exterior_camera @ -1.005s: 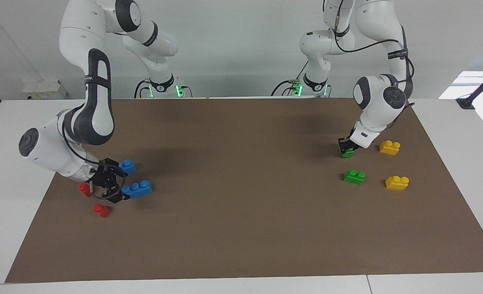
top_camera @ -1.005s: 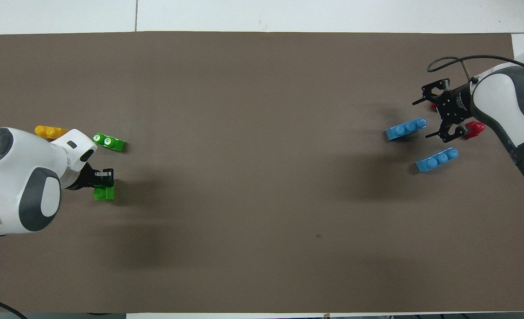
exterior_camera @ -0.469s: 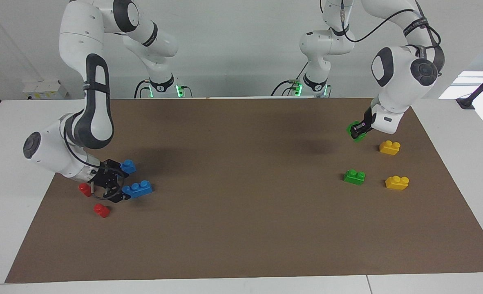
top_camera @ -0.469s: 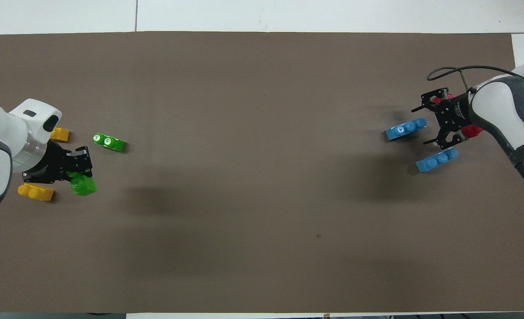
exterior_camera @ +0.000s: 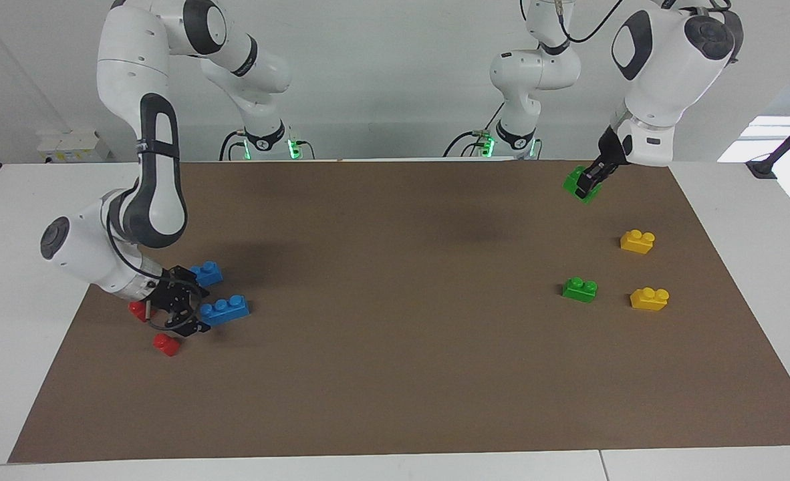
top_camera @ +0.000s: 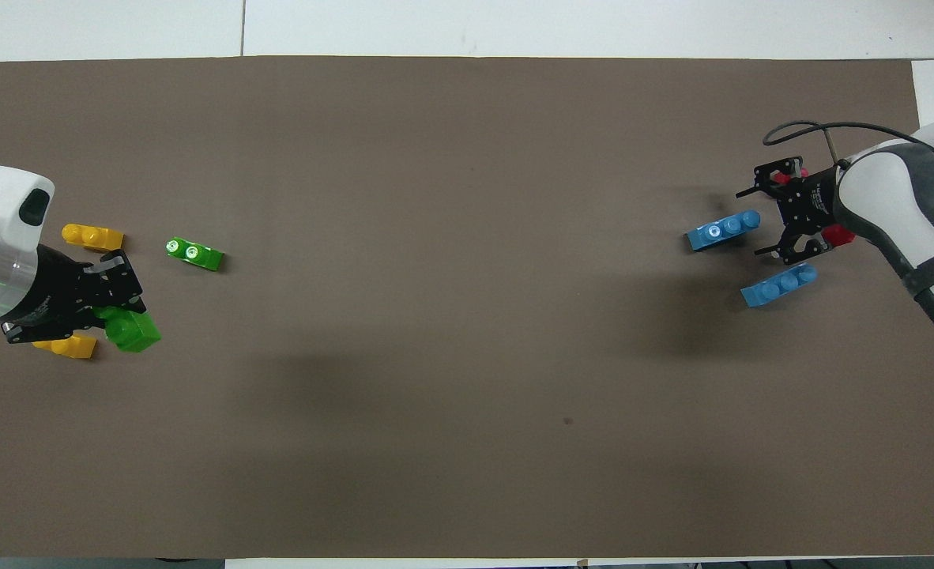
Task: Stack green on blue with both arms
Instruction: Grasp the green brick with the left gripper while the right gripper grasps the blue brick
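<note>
My left tool (exterior_camera: 592,179) is clamped on a green brick (exterior_camera: 581,184), up in the air over the worktop (exterior_camera: 395,374) w/ the yellow bricks nearby. My right tool (exterior_camera: 184,307) is wide open, down low btwn the two blue bricks, right by the farther one (exterior_camera: 224,309).

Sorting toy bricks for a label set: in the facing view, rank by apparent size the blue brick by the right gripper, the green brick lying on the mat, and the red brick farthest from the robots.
1. Blue brick
2. Green brick
3. Red brick

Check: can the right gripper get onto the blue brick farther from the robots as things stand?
Probably yes. The right gripper is open, low at the end of that blue brick, with nothing between them. Red bricks sit off to the side.
</note>
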You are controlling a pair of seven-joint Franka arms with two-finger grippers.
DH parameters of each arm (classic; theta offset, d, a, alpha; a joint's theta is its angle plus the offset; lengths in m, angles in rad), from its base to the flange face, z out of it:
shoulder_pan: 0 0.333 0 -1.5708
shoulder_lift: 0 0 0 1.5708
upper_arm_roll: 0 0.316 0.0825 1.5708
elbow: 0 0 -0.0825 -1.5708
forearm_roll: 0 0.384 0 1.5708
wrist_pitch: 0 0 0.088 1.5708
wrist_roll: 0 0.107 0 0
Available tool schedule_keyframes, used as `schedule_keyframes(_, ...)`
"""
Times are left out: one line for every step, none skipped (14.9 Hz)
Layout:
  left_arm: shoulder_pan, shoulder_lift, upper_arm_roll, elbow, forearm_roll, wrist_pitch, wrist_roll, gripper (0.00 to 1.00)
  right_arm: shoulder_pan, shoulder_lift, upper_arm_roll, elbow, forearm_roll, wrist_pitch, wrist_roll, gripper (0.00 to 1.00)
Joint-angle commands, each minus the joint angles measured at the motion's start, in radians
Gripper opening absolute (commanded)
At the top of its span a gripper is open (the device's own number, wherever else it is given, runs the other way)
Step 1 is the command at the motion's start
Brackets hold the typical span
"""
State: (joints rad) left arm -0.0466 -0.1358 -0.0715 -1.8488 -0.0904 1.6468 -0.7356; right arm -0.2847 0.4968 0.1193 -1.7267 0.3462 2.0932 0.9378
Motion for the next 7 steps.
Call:
schedule_keyframes(-0.004,0.015,-0.033,0.098,-0.031,-0.091,-0.112,0.0,-0.008,0.003,0.008,-0.013,0.03,0.025,-0.059,0.31)
schedule_keyframes(-0.004,0.018,-0.053,0.132,-0.029,-0.105,-0.181,0.0,-0.004,0.003,0.008,-0.01,0.031,0.028,-0.062,0.18)
schedule_keyframes(-0.004,0.021,-0.065,0.144,-0.026,-0.093,-0.262,0.0,0.001,0.005,0.008,-0.008,0.028,0.03,-0.069,0.0)
schedule_keyframes(-0.004,0.022,-0.073,0.135,-0.025,-0.061,-0.313,0.0,0.002,0.005,0.008,-0.008,0.028,0.03,-0.117,0.0)
schedule_keyframes(0.005,0.016,-0.073,0.108,-0.029,-0.024,-0.323,0.0,0.004,0.006,0.008,-0.011,0.028,0.031,-0.185,0.0)
schedule_keyframes(0.01,0.006,-0.07,0.071,-0.032,-0.004,-0.321,0.0,0.004,0.005,0.008,-0.011,0.028,0.04,-0.203,0.0)
schedule_keyframes(0.011,-0.014,-0.067,0.031,-0.032,0.02,-0.324,0.0,0.004,0.006,0.008,-0.008,0.028,0.036,-0.2,0.0)
